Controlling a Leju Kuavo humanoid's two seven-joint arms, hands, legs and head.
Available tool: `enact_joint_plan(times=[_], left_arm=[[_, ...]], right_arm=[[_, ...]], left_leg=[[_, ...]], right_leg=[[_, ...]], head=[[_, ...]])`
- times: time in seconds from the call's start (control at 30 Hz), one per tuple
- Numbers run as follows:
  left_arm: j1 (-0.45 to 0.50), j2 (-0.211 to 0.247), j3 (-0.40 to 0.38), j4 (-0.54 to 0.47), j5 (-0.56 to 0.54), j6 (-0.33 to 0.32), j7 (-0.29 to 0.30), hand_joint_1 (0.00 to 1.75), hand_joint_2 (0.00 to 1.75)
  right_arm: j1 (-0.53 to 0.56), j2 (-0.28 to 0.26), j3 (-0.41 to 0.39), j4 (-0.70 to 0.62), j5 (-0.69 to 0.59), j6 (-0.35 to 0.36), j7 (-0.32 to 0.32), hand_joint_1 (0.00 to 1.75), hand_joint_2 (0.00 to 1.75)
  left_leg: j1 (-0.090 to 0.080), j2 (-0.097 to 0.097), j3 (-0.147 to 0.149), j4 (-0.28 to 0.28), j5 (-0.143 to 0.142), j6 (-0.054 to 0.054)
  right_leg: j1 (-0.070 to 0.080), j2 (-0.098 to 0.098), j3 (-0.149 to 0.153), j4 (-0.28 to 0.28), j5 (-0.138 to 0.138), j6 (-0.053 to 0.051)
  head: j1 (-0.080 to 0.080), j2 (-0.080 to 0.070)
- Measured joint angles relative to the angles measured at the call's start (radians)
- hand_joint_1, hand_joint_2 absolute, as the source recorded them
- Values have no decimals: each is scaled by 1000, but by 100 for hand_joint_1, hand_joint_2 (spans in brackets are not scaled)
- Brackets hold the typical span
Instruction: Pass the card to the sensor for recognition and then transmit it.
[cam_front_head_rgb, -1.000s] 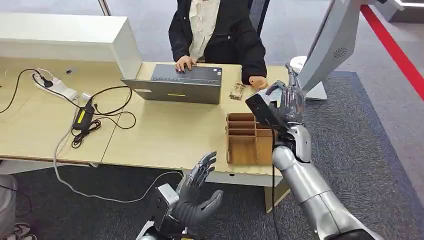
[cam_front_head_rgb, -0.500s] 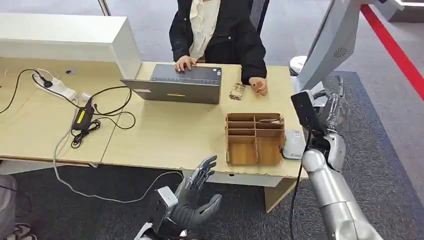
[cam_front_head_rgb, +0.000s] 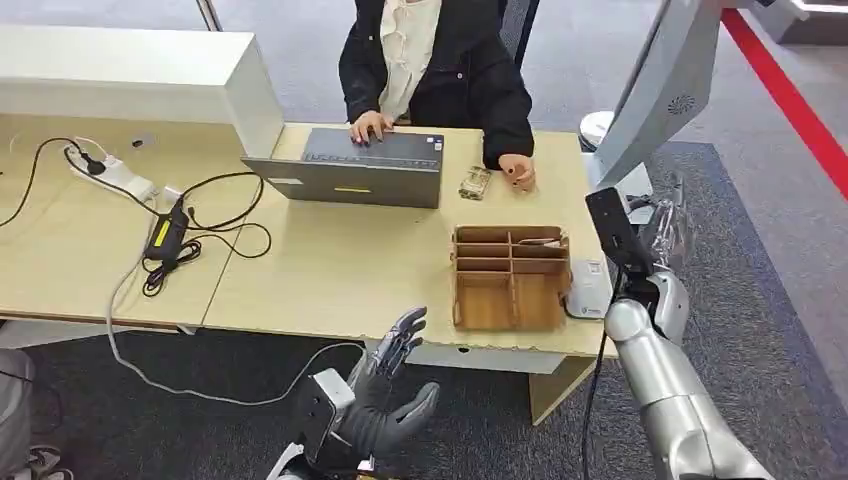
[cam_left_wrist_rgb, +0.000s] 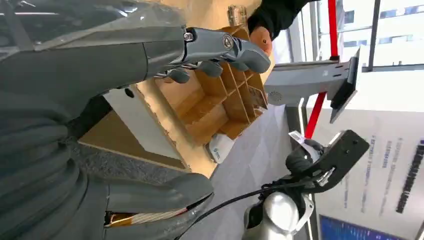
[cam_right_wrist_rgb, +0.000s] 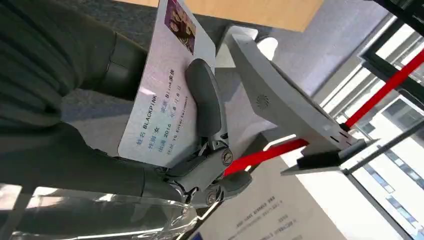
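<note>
Three cameras: one high overview, two close behind the wrists.

Your head view looks forward and down from high on the body onto the pale wooden desk (cam_front_head_rgb: 330, 270), taking in both arms from below. Your left wrist view sits close behind the left robot hand (cam_left_wrist_rgb: 150, 100), turned sideways, facing the brown wooden compartment tray (cam_left_wrist_rgb: 220, 105) at the desk's edge, which the head view shares (cam_front_head_rgb: 510, 277). Your right wrist view, very near the right robot hand (cam_right_wrist_rgb: 165, 165), faces the slanted grey kiosk stand (cam_right_wrist_rgb: 285, 110).
</note>
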Motion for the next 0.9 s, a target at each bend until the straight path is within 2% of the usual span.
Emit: enact_joint_plan(times=[0.37, 0.9], left_arm=[[1, 5, 0, -11, 2, 0, 0, 0, 175], [17, 13, 0, -29, -5, 3, 2, 0, 175]], right_arm=[[-10, 2, 21, 135, -47, 0, 2, 175, 175], [-10, 1, 27, 227, -45, 0, 7, 175, 175]], left_leg=[[0, 0, 0, 0, 0, 0], [0, 0, 0, 0, 0, 0]], right_leg=[[0, 0, 0, 0, 0, 0], [0, 0, 0, 0, 0, 0]], head=[[0, 0], [0, 0]])
